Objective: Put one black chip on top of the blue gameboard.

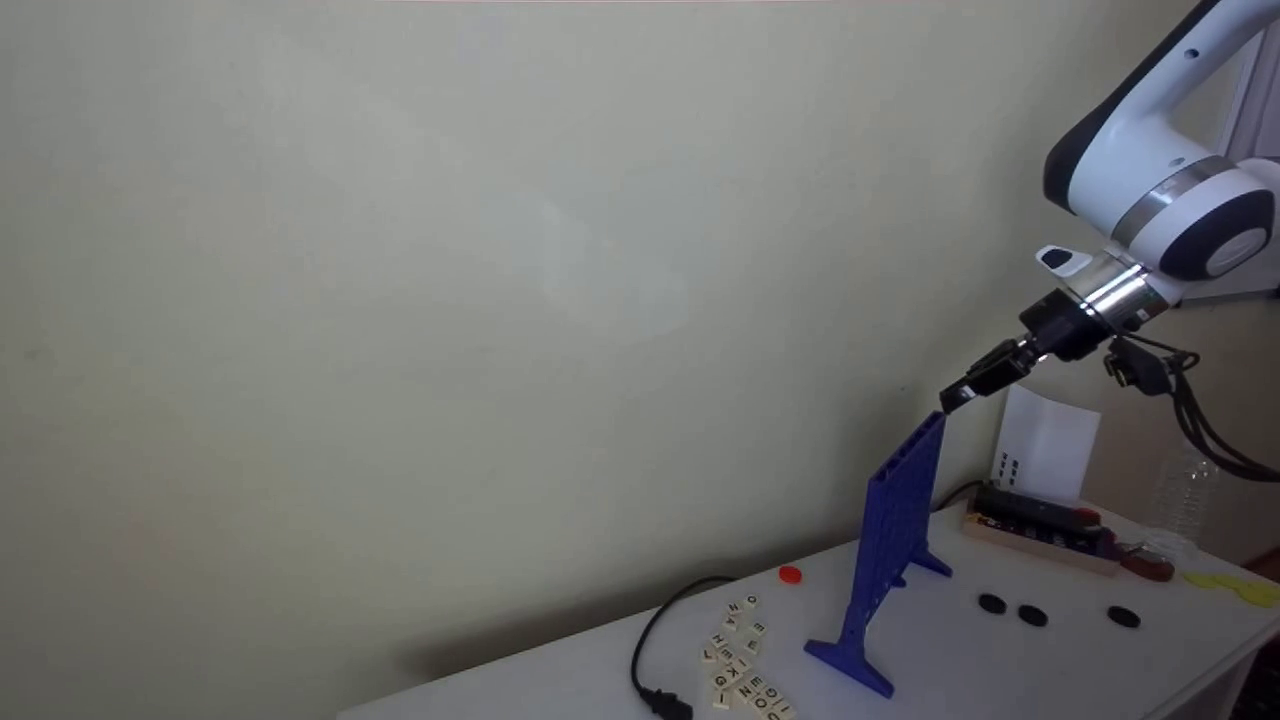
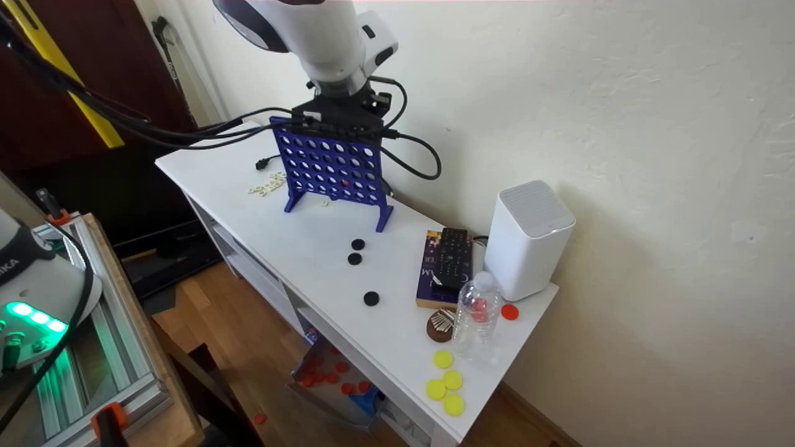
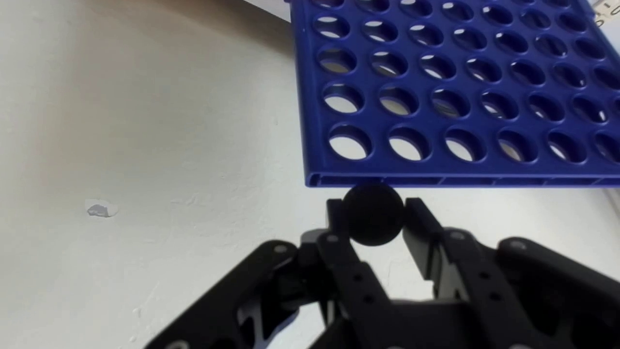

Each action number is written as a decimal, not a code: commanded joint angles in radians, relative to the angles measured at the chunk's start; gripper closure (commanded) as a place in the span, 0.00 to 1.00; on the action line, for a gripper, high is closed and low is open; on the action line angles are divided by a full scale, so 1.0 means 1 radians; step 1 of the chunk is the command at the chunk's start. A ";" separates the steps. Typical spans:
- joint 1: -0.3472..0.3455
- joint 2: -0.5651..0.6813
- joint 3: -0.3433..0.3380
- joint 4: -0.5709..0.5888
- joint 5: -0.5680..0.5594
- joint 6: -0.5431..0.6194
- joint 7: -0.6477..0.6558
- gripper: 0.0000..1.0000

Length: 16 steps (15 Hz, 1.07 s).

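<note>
A black chip (image 3: pixel 372 220) is pinched edge to edge between the fingertips of my gripper (image 3: pixel 374 211), seen in the wrist view. The chip's far edge overlaps the slotted top of the blue gameboard (image 3: pixel 411 116), close to one end; whether it sits inside a slot or just touches the rim I cannot tell. In an exterior view the upright gameboard (image 1: pixel 895 520) has the gripper (image 1: pixel 950 400) tilted down at its upper far corner. Three more black chips (image 2: pixel 371 298) lie flat on the white table, apart from the board.
Letter tiles (image 1: pixel 740 660) and a black cable (image 1: pixel 645 640) lie beside the board. Toward the table's other end are a book with a remote (image 2: pixel 452 257), a plastic bottle (image 2: pixel 477 316), a white box (image 2: pixel 528 242) and yellow chips (image 2: pixel 436 389). A wall (image 1: pixel 450 300) rises behind.
</note>
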 commanded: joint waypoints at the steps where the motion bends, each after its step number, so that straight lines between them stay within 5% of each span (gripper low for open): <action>1: 0.014 0.026 -0.021 0.027 0.064 -0.037 -0.071 0.90; 16: 0.012 0.023 -0.048 0.016 0.142 -0.131 -0.158 0.90</action>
